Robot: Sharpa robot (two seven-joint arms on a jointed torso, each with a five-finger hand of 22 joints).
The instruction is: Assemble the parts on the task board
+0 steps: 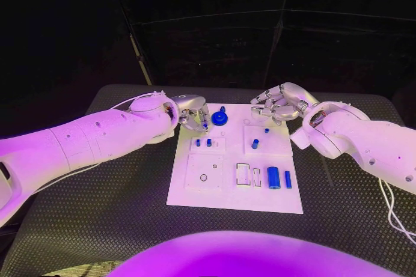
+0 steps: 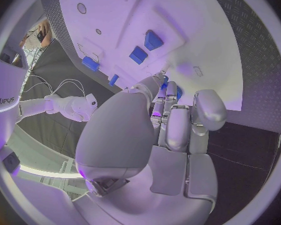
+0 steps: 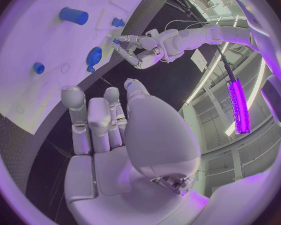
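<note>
White task board (image 1: pixel 234 196) lies mid-surface; several blue parts (image 1: pixel 273 177) already sit in it, some recesses look unfilled; left robot hand (image 1: pixel 192 116) pinch unclear; right robot hand (image 1: pixel 279 103) curled, apparently empty.

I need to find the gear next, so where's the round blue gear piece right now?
In the head view, the blue gear stands at the task board's far edge, between the left hand and the right hand.
</note>
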